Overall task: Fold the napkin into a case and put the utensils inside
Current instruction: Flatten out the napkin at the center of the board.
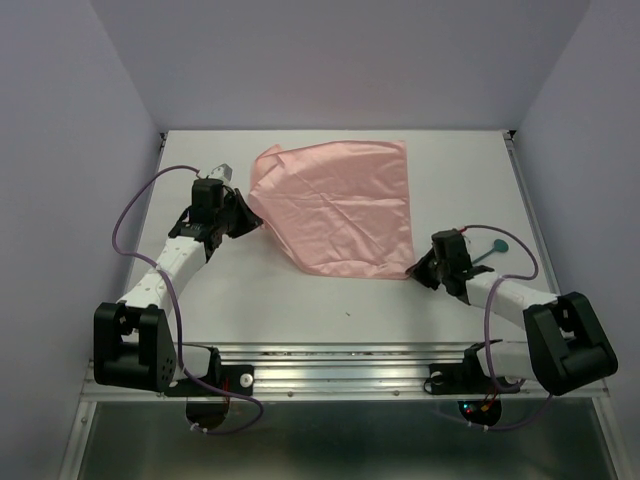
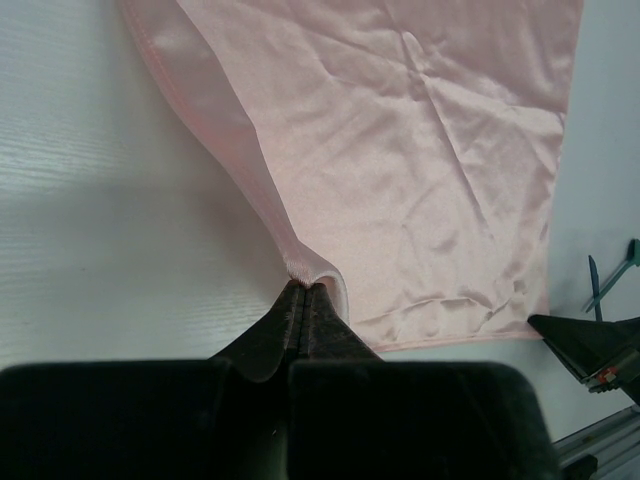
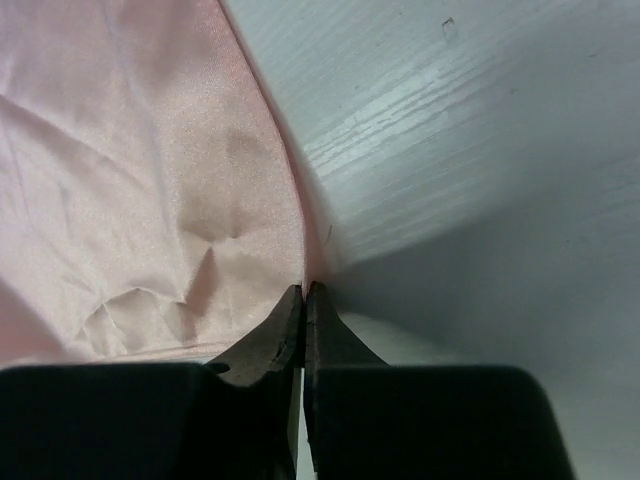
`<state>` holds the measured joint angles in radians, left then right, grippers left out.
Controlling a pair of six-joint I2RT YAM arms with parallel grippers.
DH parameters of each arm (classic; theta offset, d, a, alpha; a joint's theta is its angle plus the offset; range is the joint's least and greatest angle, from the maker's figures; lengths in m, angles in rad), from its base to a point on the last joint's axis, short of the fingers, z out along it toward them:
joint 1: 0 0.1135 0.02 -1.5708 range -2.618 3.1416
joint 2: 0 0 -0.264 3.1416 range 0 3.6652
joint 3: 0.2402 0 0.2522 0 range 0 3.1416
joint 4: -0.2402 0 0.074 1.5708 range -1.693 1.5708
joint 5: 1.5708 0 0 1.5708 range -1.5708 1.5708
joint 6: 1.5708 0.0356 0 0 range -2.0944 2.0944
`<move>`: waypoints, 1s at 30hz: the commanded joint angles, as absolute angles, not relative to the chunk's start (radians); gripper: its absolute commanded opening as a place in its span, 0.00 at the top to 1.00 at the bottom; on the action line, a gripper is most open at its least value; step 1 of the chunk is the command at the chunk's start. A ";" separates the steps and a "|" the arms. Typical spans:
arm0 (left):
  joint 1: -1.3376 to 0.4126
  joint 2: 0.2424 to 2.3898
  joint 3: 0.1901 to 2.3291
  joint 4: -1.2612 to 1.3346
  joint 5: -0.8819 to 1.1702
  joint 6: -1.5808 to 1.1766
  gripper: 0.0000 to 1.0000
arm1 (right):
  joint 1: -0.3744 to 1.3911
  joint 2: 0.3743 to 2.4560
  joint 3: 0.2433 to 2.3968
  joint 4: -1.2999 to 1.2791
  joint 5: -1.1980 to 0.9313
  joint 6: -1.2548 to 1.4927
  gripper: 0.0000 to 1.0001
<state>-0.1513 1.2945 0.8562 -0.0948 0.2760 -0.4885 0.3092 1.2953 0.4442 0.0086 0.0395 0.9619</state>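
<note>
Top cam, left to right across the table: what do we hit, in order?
left gripper pinching a napkin corner → napkin → right gripper at its near right corner → utensils

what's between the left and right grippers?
Only the napkin, spanning from left gripper to right gripper, both pinching its edge; the top view shows it.

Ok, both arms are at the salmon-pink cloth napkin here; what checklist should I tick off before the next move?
1. Left gripper shut on the salmon-pink cloth napkin's left corner: ok.
2. Right gripper shut on its near right corner: ok.
3. Napkin lying flat: not ok, left edge raised and curled.
4. Thin dark-teal plastic utensils clear of the cloth: ok, lying apart, to its right.
5. Utensil count: cannot tell.
</note>
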 commanded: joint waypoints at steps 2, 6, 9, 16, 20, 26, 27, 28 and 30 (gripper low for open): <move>-0.155 1.289 0.871 -0.072 0.278 -0.485 1.00 | 0.318 1.207 0.472 -0.077 0.112 0.943 0.99; -0.155 1.285 0.937 -0.101 0.294 -0.476 1.00 | 0.318 1.170 0.580 -0.124 0.173 0.890 0.99; -0.150 1.296 1.058 -0.149 0.301 -0.451 1.00 | 0.318 1.195 0.744 -0.149 0.216 0.812 0.99; -0.118 1.457 1.649 -0.380 0.327 -0.348 1.00 | 0.278 1.357 1.276 -0.172 0.233 0.588 0.99; -0.083 1.486 1.905 -0.439 0.356 -0.334 1.00 | 0.278 1.371 1.524 -0.190 0.238 0.522 0.99; -0.037 1.379 2.002 -0.370 0.385 -0.322 1.00 | 0.278 1.281 1.715 -0.196 0.236 0.450 0.99; -0.032 1.356 1.994 -0.356 0.387 -0.321 1.00 | 0.278 1.263 1.727 -0.196 0.235 0.442 0.99; -0.031 1.309 1.976 -0.329 0.388 -0.315 1.00 | 0.278 1.228 1.744 -0.196 0.232 0.430 0.99; -0.028 1.246 1.971 -0.324 0.385 -0.308 1.00 | 0.278 1.192 1.756 -0.202 0.235 0.416 0.99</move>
<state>-0.0349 1.3735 1.9636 -0.3923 0.3580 -0.3447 0.2825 1.2701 1.6966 -0.2100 0.2108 0.4816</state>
